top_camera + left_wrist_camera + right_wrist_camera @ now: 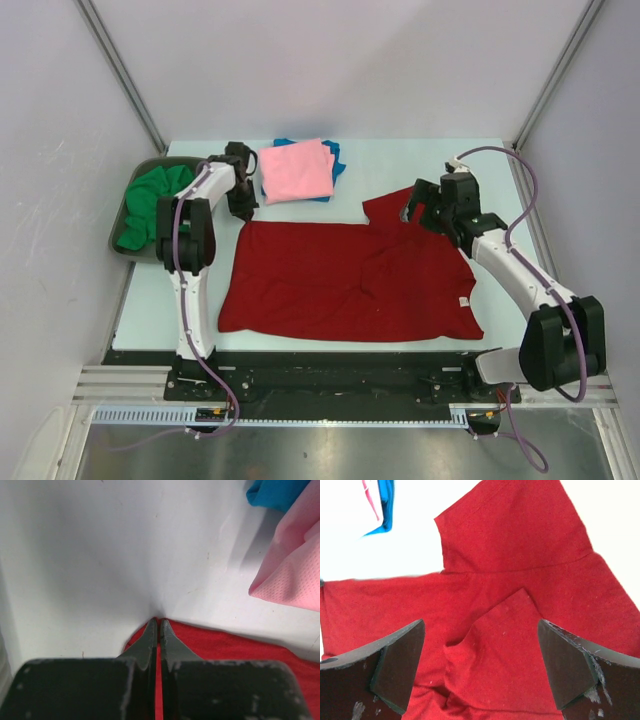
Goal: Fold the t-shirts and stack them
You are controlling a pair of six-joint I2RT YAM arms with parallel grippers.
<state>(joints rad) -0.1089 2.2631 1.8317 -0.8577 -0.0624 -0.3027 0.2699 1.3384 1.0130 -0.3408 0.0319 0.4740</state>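
Red shirt (340,285): spread on the tabletop (420,160) toward the near edge, sleeve (388,208) rumpled far right. Pink shirt (296,172): folded at the far edge. Left tool (158,625): clenched on the red shirt's far-left corner; the thin pinch may slip. Right tool (480,665): released above the sleeve; a one-sided pull would likely skew the fold.

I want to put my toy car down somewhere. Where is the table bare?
The table is bare at the back, between the pink t-shirt and the sleeve of the red t-shirt, and along that shirt's left side. The middle and the back-left corner by the green t-shirt are crowded.
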